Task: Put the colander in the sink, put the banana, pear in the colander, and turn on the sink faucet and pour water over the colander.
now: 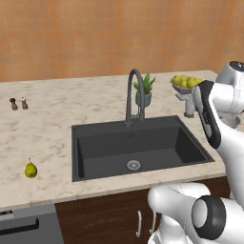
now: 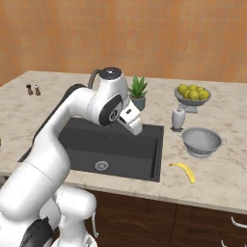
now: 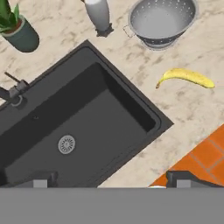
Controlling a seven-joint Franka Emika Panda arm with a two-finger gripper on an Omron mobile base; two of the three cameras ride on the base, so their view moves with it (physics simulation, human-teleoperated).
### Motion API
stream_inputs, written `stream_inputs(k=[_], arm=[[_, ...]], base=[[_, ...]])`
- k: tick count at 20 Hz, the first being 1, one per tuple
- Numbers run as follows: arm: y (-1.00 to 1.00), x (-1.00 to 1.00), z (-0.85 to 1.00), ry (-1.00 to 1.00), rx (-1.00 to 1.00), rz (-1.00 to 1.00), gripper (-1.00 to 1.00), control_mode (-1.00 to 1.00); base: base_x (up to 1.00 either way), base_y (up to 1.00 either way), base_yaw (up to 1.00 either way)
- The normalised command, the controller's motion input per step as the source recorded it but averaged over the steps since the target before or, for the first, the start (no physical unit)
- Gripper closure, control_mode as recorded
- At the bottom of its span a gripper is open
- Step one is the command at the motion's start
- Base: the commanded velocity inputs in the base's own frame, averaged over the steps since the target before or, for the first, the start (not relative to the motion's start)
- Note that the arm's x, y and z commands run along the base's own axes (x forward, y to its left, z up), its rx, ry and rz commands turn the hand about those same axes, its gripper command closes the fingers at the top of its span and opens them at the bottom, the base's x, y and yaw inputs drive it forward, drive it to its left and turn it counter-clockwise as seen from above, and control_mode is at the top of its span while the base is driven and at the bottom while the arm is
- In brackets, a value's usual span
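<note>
Right base view: your colander [image 2: 201,141] sits upright on the counter [image 2: 222,173] right of the sink [image 2: 111,149], banana [image 2: 185,171] just in front, both awaiting pickup. Pear [image 1: 31,169] lies left of the basin. Hand [image 3: 109,178] hovers above, fingers spread, empty.

**A Warm Kitchen of Stone and Wood**

An orange-tan textured wall [image 1: 95,33] rose behind a long counter of pale beige marbled stone [image 1: 52,124]. Dark brown wooden cabinets [image 2: 159,222] with slim silver handles [image 1: 139,223] stood beneath it. A grey appliance front [image 1: 28,226] sat at the far left. Orange floor tiles [image 3: 205,155] showed below the counter's edge. The light was soft and even.
</note>
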Motion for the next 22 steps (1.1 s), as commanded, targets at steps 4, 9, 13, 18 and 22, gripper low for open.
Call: stream_inputs(k=[4,9,13,18,22], arm=[[-0.7,0.21,-0.23,0.0,0.16,-0.26,-1.0,-1.0],[-0.78,0.25,-0.29,0.0,0.15,-0.19,-1.0,-1.0],[-0.81,0.24,-0.36,0.05,0.09,-0.2,-1.0,-1.0],[-0.77,0.2,-0.36,0.07,0.07,-0.17,-1.0,-1.0],[-0.65,0.32,-0.35,0.01,0.11,-0.08,-1.0,-1.0]], base=[[0.0,0.0,0.0],[0.0,0.0,0.0],[0.0,0.0,0.0],[0.0,0.0,0.0],[0.0,0.0,0.0]])
